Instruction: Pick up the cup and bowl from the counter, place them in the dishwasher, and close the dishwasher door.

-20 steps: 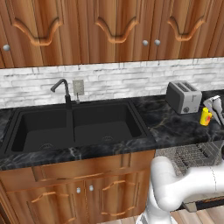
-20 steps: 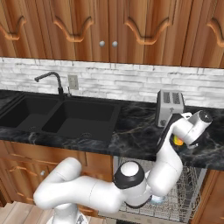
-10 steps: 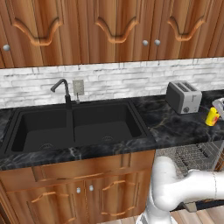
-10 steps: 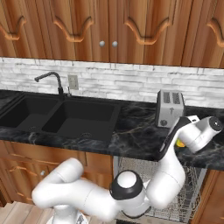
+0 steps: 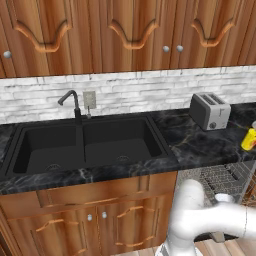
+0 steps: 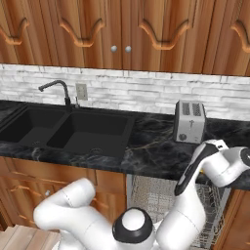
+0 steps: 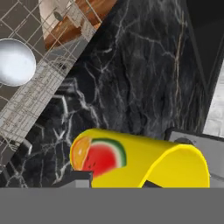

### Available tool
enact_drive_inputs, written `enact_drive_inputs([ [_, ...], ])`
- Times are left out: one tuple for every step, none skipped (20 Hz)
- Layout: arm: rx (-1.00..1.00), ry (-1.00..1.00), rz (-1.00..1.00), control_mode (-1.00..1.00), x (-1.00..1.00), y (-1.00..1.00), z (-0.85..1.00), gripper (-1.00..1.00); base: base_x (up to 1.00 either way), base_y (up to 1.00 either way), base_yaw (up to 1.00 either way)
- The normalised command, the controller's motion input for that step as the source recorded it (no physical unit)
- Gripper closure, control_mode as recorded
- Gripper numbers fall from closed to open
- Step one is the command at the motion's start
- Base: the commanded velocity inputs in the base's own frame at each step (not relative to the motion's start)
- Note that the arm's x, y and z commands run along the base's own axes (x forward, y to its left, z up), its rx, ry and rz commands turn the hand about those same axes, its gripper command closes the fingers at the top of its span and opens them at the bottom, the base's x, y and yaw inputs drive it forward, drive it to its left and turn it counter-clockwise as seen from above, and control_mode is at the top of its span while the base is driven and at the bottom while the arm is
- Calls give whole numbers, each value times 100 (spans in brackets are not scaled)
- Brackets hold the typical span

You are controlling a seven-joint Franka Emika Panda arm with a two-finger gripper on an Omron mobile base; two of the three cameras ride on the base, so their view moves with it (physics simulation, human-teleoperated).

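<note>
Left base view, cup: sat at the far right edge of the frame, yellow, above the counter and right of the toaster.
Left base view, sink: lay black and double, sunk into the counter, with a dark faucet behind it.
Left base view, dishwasher: stood open below the counter's right part, wire racks showing (a pale round shape among the wires, too unclear to name).

Right base view, arm: rose from the lower left and bent to the right in front of the counter edge; hand end ran off the right edge.
Right base view, toaster: stood upright on the counter, near the tiled wall.
Right base view, dishwasher: showed its rack under the counter, partly behind the arm.

Hand view, cup: lay across the bottom of the frame, yellow, with a watermelon and orange mark on its side (mouth toward the right), over the black veined counter.
Hand view, gripper: narrowed onto the cup, with a grey finger at the cup's lower left edge; tips mostly hidden by the cup.
Hand view, bowl: sat pale and round in the wire rack of the dishwasher at upper left, well apart from the cup.
</note>
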Motion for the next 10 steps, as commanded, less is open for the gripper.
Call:
enact_drive_inputs([
  [0,-6,6,-100,-49,0,-1,100,0,0,0],
  [0,-6,6,-100,-49,0,-5,100,0,0,0],
  [0,-5,5,-100,-46,0,-9,100,0,0,0],
  [0,-5,5,-100,-46,0,-15,100,0,0,0],
  [0,-5,4,-100,-46,0,-19,100,0,0,0],
  [0,-5,4,-100,-48,0,-20,100,0,0,0],
  [0,-5,4,-100,-47,0,-23,100,0,0,0],
  [0,-6,4,-100,-47,0,-24,100,0,0,0],
  [0,-5,4,-100,-43,0,-28,100,0,0,0],
  [0,-4,3,-100,-41,0,-33,100,0,0,0],
])
